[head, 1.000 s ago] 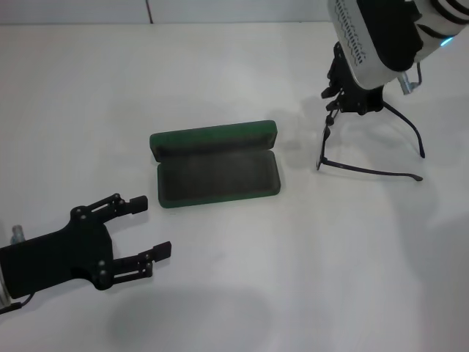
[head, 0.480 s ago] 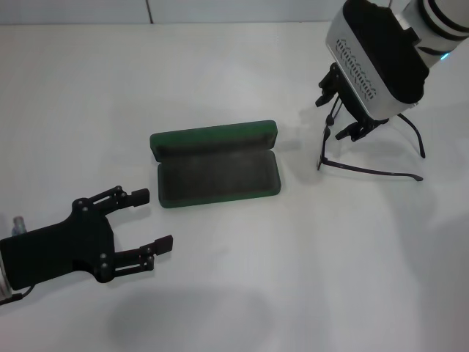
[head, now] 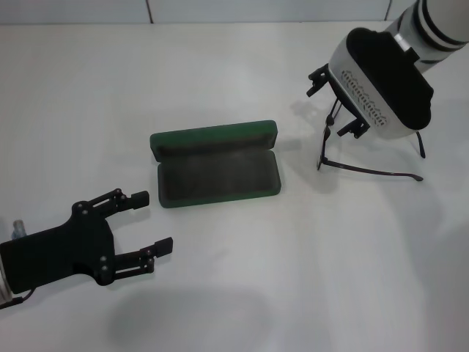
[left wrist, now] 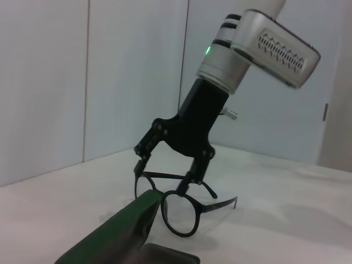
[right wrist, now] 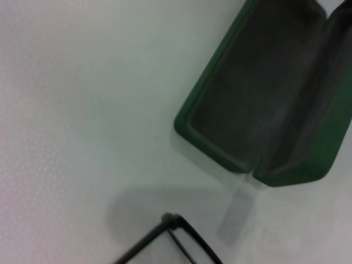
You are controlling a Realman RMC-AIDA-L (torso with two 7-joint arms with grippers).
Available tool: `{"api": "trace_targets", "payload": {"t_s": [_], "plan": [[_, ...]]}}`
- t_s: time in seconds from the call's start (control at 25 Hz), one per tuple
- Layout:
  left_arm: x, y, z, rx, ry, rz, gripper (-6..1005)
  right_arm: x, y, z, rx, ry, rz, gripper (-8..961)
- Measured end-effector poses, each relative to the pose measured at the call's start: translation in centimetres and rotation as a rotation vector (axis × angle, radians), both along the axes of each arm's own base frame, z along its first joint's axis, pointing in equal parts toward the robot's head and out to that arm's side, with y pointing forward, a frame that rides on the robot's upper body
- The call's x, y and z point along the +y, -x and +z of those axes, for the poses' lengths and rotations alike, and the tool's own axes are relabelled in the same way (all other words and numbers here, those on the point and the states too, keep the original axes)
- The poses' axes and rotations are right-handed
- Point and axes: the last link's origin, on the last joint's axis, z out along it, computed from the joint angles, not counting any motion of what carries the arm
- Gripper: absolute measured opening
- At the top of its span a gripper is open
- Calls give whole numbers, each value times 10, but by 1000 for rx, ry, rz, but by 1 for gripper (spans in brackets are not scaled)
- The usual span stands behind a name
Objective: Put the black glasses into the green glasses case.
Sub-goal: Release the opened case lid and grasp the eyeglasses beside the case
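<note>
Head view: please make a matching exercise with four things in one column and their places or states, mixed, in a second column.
Things:
1. case
2. glasses
3. left gripper
4. right gripper

States:
a. open, low beside the case
b. temples unfolded, on the table
c. lid open, nothing inside
d. open, straddling the frame

Pairs: 1-c, 2-b, 3-a, 4-d

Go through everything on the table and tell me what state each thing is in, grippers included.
Dark green felt-covered hinged glasses case: open, lid tipped back, inside bare.
Thin black-framed glasses: unfolded, temple arms spread, standing on the white table beside the case, not in it.
Right gripper: open, fingers straddling the glasses' frame from above, not clamped.
Left gripper: open, holding nothing, near the case's front corner.
</note>
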Motion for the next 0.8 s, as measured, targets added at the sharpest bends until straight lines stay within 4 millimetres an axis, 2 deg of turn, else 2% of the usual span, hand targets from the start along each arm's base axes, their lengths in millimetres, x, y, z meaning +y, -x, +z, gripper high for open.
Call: {"api": "trace_targets", "payload": {"t_s": [0.24,0.8], "plan": [[1,0,0,0,1,1,843,-1,2,-6,15,36,86,815],[4,-1,-1,6,-3,3,842,7,-16,-15,17,25,155,813]]}}
